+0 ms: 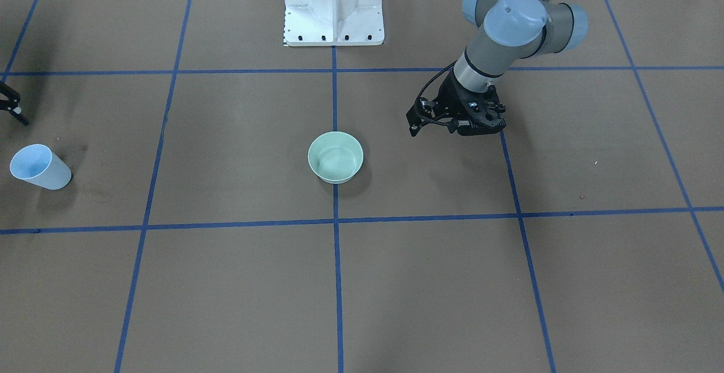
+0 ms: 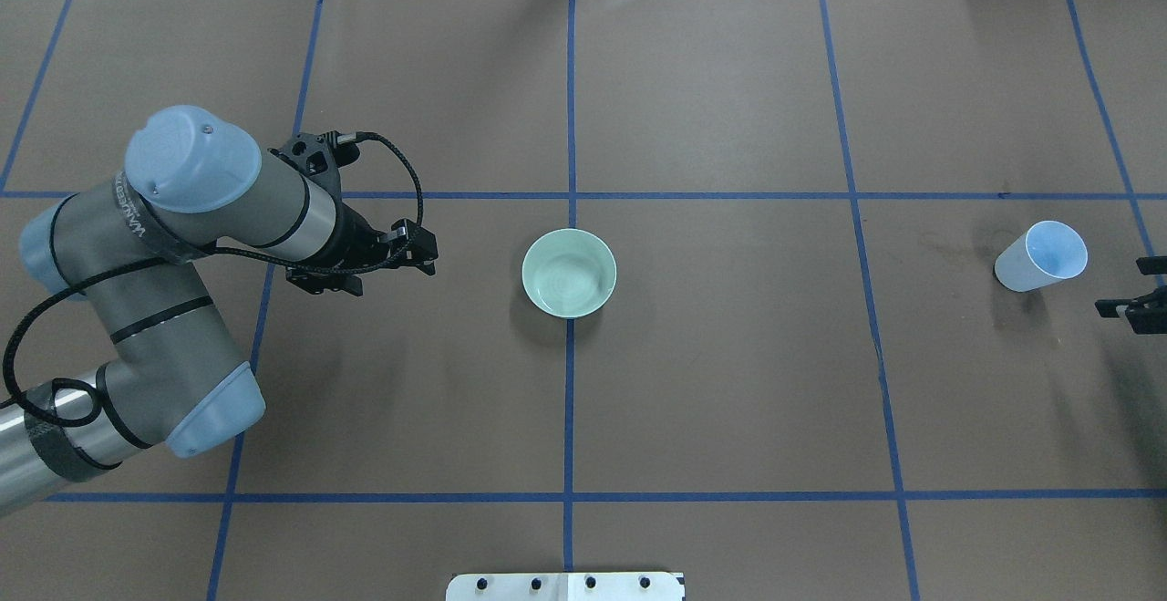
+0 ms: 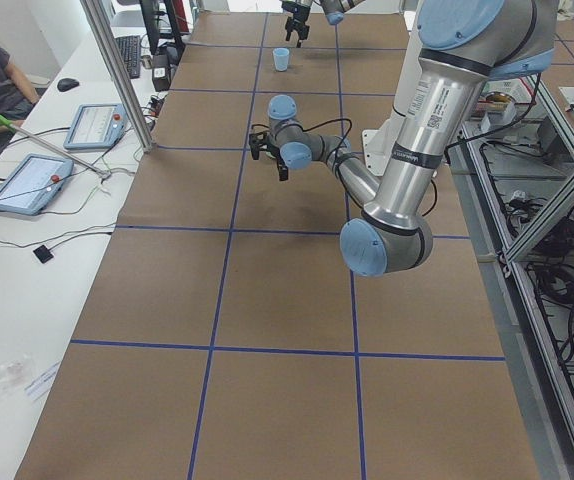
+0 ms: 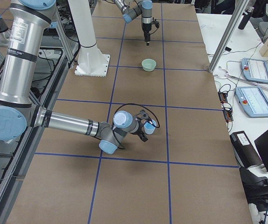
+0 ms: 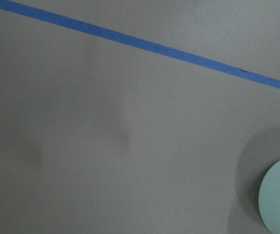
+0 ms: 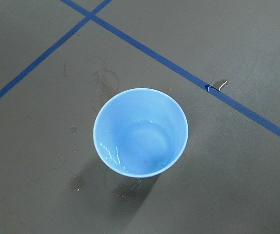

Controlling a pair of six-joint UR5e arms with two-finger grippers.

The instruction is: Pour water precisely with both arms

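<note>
A light blue cup (image 6: 140, 131) stands upright on the brown table, with a small amount of clear water (image 6: 147, 146) in its bottom that shows as white glints. In the overhead view the cup (image 2: 1041, 257) is at the far right. My right gripper (image 2: 1135, 291) is open and empty just right of it, apart from it. A pale green bowl (image 2: 569, 273) sits at the table's middle. My left gripper (image 2: 424, 253) points down at the bare table to the bowl's left, a short gap away, and looks open and empty. The bowl's rim (image 5: 279, 200) shows in the left wrist view.
Blue tape lines (image 2: 570, 127) divide the table into squares. Small wet spots (image 6: 76, 183) lie on the table around the cup. The white bolted pedestal (image 1: 334, 5) stands at the robot's side. Tablets and cables (image 3: 27, 180) lie off the table's far edge.
</note>
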